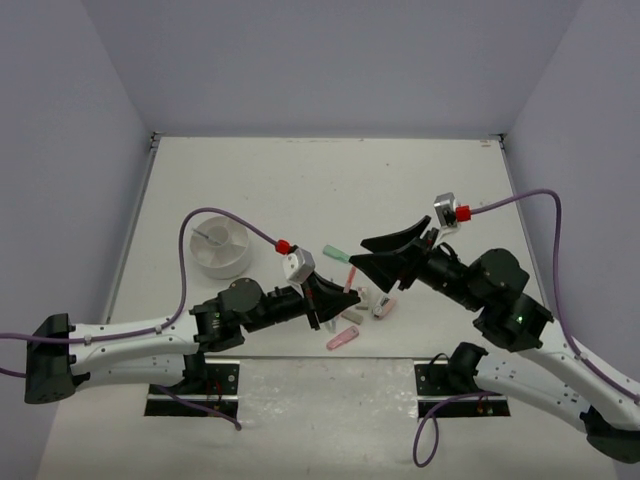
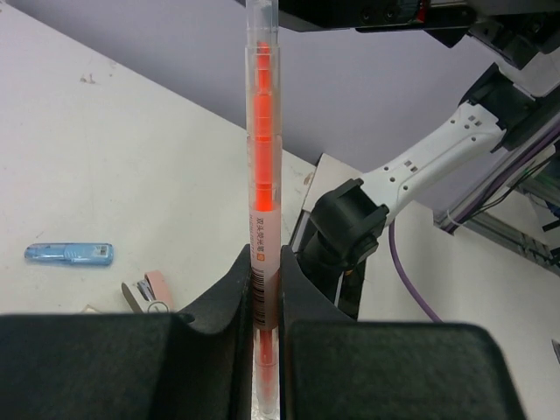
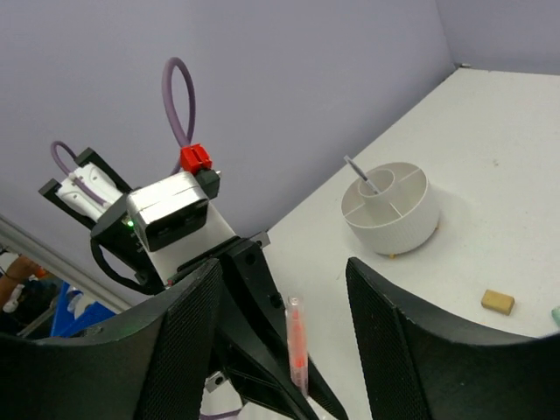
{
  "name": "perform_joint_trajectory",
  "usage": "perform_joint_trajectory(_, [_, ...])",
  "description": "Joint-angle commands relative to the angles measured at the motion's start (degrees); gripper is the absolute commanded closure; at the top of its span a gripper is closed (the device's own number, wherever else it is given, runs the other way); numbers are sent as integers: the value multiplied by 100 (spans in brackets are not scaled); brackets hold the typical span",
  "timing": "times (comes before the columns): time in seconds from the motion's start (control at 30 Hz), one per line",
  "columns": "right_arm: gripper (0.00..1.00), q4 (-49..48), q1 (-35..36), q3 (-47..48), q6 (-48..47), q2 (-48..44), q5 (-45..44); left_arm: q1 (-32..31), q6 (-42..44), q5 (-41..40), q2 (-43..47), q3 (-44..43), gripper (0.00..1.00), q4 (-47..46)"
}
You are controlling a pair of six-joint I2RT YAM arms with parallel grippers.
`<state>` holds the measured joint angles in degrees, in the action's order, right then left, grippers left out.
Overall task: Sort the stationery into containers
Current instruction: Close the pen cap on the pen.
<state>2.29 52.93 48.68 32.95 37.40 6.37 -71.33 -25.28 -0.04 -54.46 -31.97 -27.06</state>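
- The left gripper [image 2: 262, 271] has its jaws clamped on a thin orange pen with a clear barrel [image 2: 262, 149]. The grip is near one end, so most of the pen sticks out in front of the jaws, up the middle of the left wrist view.
- The right gripper [image 3: 284, 267] has its jaws apart and holds nothing. In the right wrist view the pen stands in the gap between them and, as far as I can tell, touches neither.
- The low round white holder with compartments [image 1: 226, 264] sits at the left middle of the overhead view, well apart from both grippers. A thin grey-blue pen [image 3: 358, 170] leans inside it.
- First risk: the pen is held by its short end, so it can pivot or slide in the jaws when the arm swings toward the holder.
- Second risk: the right jaws stand on both sides of the pen. A sideways move could knock it against one of them and twist it loose.
- Third risk: the holder is low and the pen is long. If it is released at a slant, it may tip out or land in the wrong compartment. The purple cable [image 1: 183, 245] arcs beside the holder and could catch on it.
- A green marker [image 1: 337, 252], a pink marker [image 1: 343, 339], a blue marker [image 2: 70, 254] and a tan eraser block [image 3: 497, 302] lie loose.
- The table [image 1: 300, 180] is flat and matt white with a few small marks. Plain lilac-grey walls [image 1: 330, 60] close it on three sides.
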Motion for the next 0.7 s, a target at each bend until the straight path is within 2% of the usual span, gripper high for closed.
perform_joint_trajectory(0.0, [45,503,25,249,-63,173,-145,14,310,224,-12,-58,100,62])
perform_joint_trajectory(0.07, [55,517,25,264,-77,212,-161,14,321,249,-45,-80,100,69])
perform_joint_trajectory(0.27, [60,449,23,187,-62,224,16,14,313,166,-99,-123,100,127])
perform_joint_trajectory(0.3, [63,448,19,180,-61,218,34,14,313,121,-124,-161,100,184])
perform_joint_trajectory(0.33, [72,443,21,171,-61,215,39,14,308,81,-140,-194,100,225])
perform_joint_trajectory(0.43, [88,420,25,128,-55,215,48,14,287,31,-144,-240,100,236])
perform_joint_trajectory(0.53, [99,368,25,36,-34,214,40,14,260,-196,-135,-327,100,280])
perform_joint_trajectory(0.67, [97,284,25,-84,1,197,54,14,202,-259,-153,-456,100,359])
